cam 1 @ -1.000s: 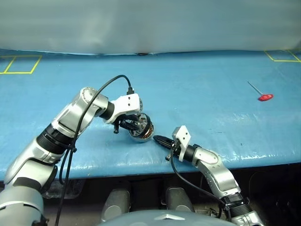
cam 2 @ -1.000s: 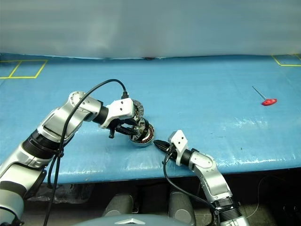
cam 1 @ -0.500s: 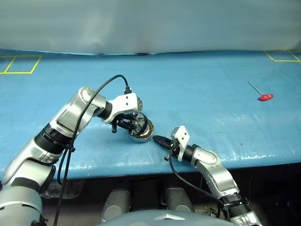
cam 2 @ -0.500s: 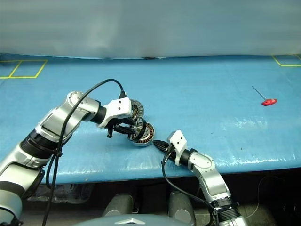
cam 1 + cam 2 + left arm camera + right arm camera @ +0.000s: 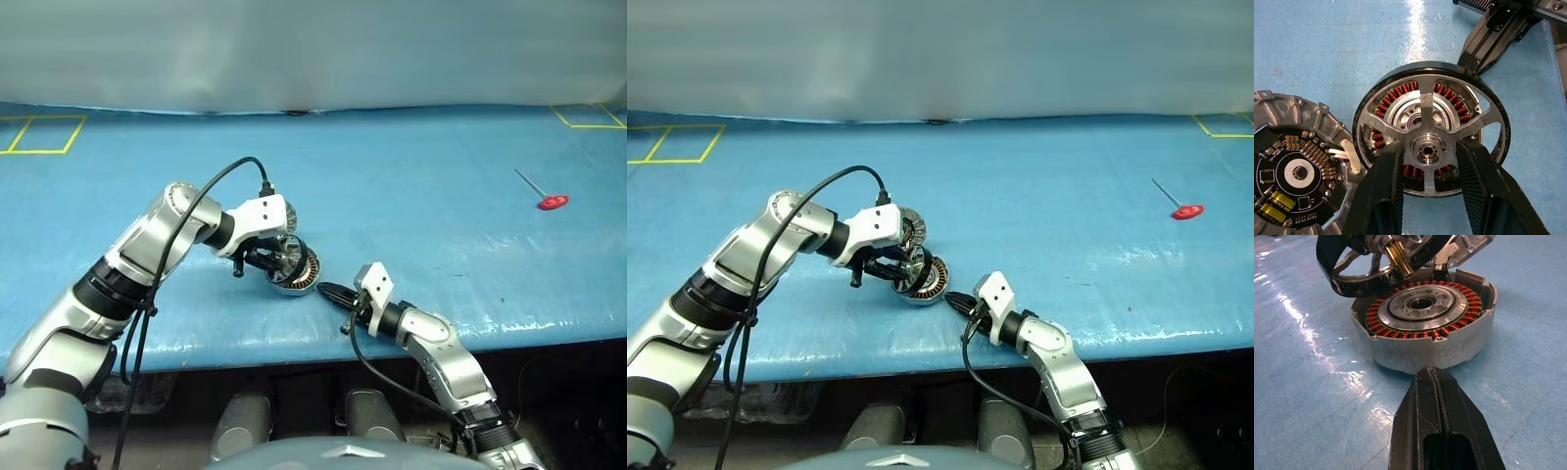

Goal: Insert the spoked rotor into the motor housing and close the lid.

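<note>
Now at the insert step: left hand (image 5: 1426,196) clamped on rotor (image 5: 1431,128) by the hub spokes, held tilted just above housing (image 5: 1425,328), brass shaft tip over one edge of the coil ring, not yet seated. Housing on the blue table (image 5: 411,196), open side up, copper coils round a shiny hub. Lid (image 5: 1295,166) beside housing, near touching, circuit-board face up, so not yet on. Right hand (image 5: 1437,416) shut, empty, tips resting on table just in front of housing wall, apart from it; prob. placed as a stop vs. sliding.

Next move, by judgement: level rotor, centre shaft over hub bore, lower straight. Magnets likely to snatch rim sideways, so slow descent w/ firm grip; housing may skid unless braced by right hand. After that, release, pick lid, flip board face down, seat on top.

Red-handled tool (image 5: 551,201) far off to right on table, well apart from the work. Yellow tape squares (image 5: 44,134) at far corners.

Writing: small white print on lid's board near its edge, too small to read. No brand visible elsewhere.
</note>
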Available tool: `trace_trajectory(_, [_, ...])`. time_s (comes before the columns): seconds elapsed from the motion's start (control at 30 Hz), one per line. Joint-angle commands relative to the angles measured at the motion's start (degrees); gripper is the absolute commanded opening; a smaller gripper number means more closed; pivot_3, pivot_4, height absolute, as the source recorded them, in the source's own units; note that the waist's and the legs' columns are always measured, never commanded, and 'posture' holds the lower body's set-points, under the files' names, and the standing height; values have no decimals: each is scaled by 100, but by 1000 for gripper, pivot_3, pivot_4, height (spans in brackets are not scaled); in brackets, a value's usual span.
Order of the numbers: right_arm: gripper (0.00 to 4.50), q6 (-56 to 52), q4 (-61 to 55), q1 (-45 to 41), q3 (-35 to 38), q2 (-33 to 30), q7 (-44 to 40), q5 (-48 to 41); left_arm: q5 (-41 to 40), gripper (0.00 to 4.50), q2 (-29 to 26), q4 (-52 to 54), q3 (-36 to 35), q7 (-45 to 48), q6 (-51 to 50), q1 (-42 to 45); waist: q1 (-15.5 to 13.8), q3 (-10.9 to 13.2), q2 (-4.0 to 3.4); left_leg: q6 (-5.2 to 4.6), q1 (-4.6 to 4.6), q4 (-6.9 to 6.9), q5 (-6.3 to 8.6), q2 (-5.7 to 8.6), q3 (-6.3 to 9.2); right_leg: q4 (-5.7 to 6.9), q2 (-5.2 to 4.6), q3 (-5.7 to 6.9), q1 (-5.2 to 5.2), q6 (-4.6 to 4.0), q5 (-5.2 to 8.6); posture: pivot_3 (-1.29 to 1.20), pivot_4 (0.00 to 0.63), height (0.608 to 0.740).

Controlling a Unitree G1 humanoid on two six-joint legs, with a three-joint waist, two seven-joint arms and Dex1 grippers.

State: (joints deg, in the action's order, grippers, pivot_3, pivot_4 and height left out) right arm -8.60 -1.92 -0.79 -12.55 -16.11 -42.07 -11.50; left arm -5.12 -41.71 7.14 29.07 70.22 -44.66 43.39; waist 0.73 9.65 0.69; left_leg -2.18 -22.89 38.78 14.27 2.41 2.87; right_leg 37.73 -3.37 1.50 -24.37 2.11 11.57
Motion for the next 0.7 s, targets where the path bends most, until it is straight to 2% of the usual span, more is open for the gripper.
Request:
trace_trajectory(0.03, [0, 127, -93, 10, 25, 3, 28, -6, 32, 1287, -14, 26, 54, 116, 91, 82, 1, 0, 0, 0, 0, 0, 0, 0, 0, 0, 0, 0, 0, 0, 0, 0, 150, 740])
trace_trajectory(0.3, [0, 124, -107, 31, 13, 2, 56, -4, 58, 1287, -79, 47, 90, 202, 104, 59, 1, 0, 0, 0, 0, 0, 0, 0, 0, 0, 0, 0, 0, 0, 0, 0, 150, 740])
trace_trajectory(0.63, [0, 118, -98, 14, 14, -21, 57, -9, 74, 4477, -84, 35, 70, 241, 117, 68, -4, 0, 0, 0, 0, 0, 0, 0, 0, 0, 0, 0, 0, -1, 1, 0, 150, 740])
trace_trajectory(0.7, [0, 110, -108, 25, 13, -25, 62, -8, 66, 4477, -60, 22, 49, 223, 111, 87, -2, 0, 0, 0, 0, 0, 0, 0, 0, 0, 0, 0, 0, -1, 1, 0, 150, 740])
